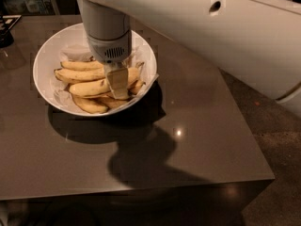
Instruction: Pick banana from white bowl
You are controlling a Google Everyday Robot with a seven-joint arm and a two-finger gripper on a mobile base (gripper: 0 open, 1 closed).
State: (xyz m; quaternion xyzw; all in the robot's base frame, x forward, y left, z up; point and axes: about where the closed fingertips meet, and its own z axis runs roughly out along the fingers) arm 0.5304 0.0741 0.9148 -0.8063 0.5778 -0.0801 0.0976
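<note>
The white bowl [47,55] stands on the back left part of a dark table and holds several yellow bananas [87,87] on a white paper lining. My gripper [117,83] hangs straight down from its grey wrist [107,29] into the right half of the bowl. Its tip sits in among the bananas, against the long banana lying across the middle. The wrist hides the bananas behind it.
The dark glossy table [188,140] has its front edge and right corner near the bottom right. My large white arm link [225,36] spans the top right over the table. A dark object [5,29] sits at the far left edge. Grey floor [282,154] lies to the right.
</note>
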